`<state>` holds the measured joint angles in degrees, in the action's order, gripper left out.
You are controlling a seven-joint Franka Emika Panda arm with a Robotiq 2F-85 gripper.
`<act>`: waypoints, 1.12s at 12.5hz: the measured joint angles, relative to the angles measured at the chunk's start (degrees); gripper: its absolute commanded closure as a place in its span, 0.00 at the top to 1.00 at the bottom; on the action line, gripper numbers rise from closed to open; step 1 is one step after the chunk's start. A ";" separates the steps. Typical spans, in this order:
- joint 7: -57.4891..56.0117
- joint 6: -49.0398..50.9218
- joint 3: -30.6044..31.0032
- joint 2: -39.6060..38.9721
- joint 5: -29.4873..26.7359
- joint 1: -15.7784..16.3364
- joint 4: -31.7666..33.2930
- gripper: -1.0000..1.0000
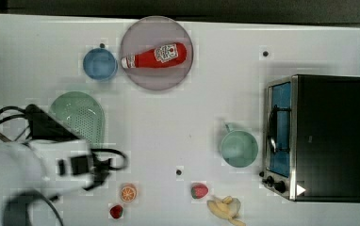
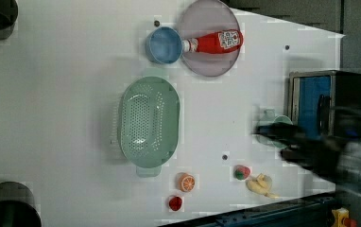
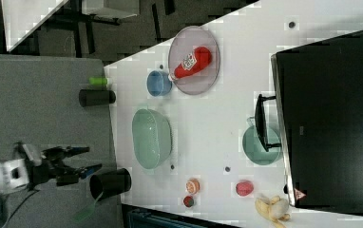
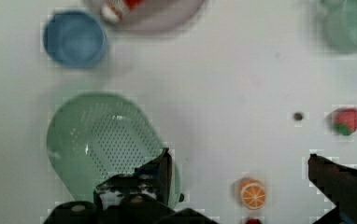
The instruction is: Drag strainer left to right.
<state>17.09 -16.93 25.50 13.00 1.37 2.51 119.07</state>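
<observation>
You will find the strainer (image 2: 149, 123) resting open side up on the white worktop (image 2: 65, 94), toward the left view's left of centre, with its long axis running up and down the left view. A blue bowl (image 2: 163, 45) stands near its upper end, and beside that bowl a grey plate (image 2: 202, 64) carries a red ketchup bottle (image 2: 214, 41) lying on its side. Below the strainer's lower end, in the left view, lie an orange slice (image 2: 186, 182) and a small red fruit (image 2: 175, 203); a strawberry (image 2: 241, 172) and a peeled banana (image 2: 261, 184) lie further toward the left view's right. A teal mug (image 1: 238, 148) stands just beside the toaster oven (image 1: 319, 137) at the top view's right. Note that the gripper (image 4: 237, 168) has its fingers (image 4: 160, 172) spread wide and they hold nothing. In the wrist view one finger overlaps the strainer's rim, while the other finger stands well apart from it, past the orange slice. In the right view the gripper (image 3: 82, 159) appears off the right view's left of the worktop edge, apart from the strainer (image 3: 152, 138), so you cannot tell from the pictures how high the fingers stand above the strainer.
</observation>
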 measured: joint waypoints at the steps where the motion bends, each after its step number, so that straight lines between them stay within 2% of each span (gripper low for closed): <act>1: 4.00 -3.34 2.45 -3.79 0.10 0.74 0.45 1.00; 6: 25.15 -15.50 6.78 -17.02 0.24 2.42 1.45 1.00; 10: 39.87 -25.60 5.16 -26.10 -0.61 2.25 2.01 1.00; 12: 46.30 -29.88 3.76 -31.99 1.47 2.03 2.01 1.00; 14: 51.73 -32.56 3.59 -37.89 7.27 1.29 2.24 1.00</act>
<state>68.82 -49.49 29.10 -24.90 8.64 3.80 121.31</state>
